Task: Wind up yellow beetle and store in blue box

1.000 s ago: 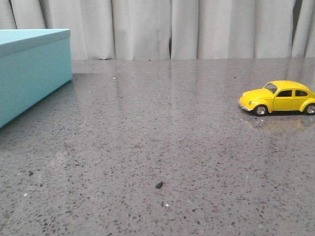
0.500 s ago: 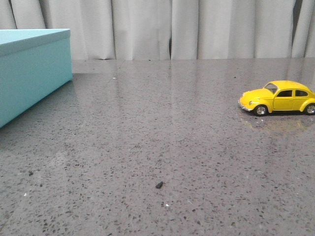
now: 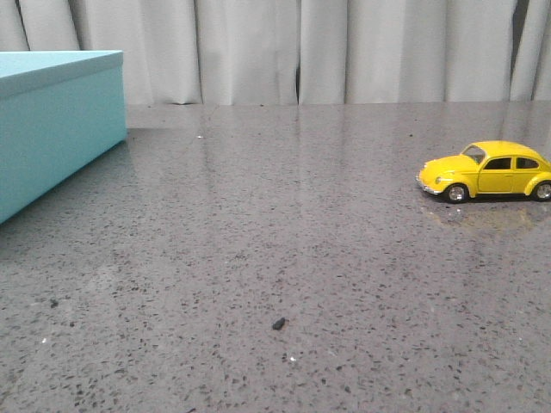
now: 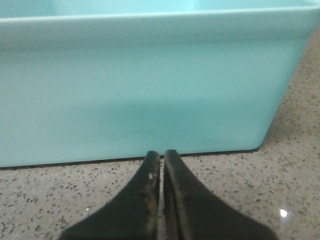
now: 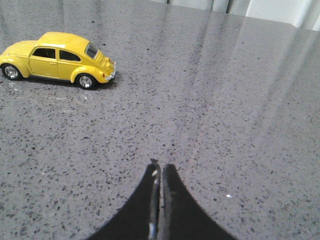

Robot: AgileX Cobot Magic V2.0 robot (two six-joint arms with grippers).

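The yellow beetle (image 3: 486, 169) stands on its wheels at the table's right side, nose pointing left. It also shows in the right wrist view as the yellow beetle (image 5: 56, 58), well away from my right gripper (image 5: 160, 166), which is shut and empty above bare table. The blue box (image 3: 53, 116) sits at the far left with its top open. My left gripper (image 4: 161, 154) is shut and empty, close in front of the blue box (image 4: 150, 85) side wall. Neither arm appears in the front view.
A grey speckled tabletop (image 3: 284, 241) spans the scene. A small dark crumb (image 3: 278, 323) lies near the front centre. Pale curtains (image 3: 327, 47) hang behind the table's back edge.
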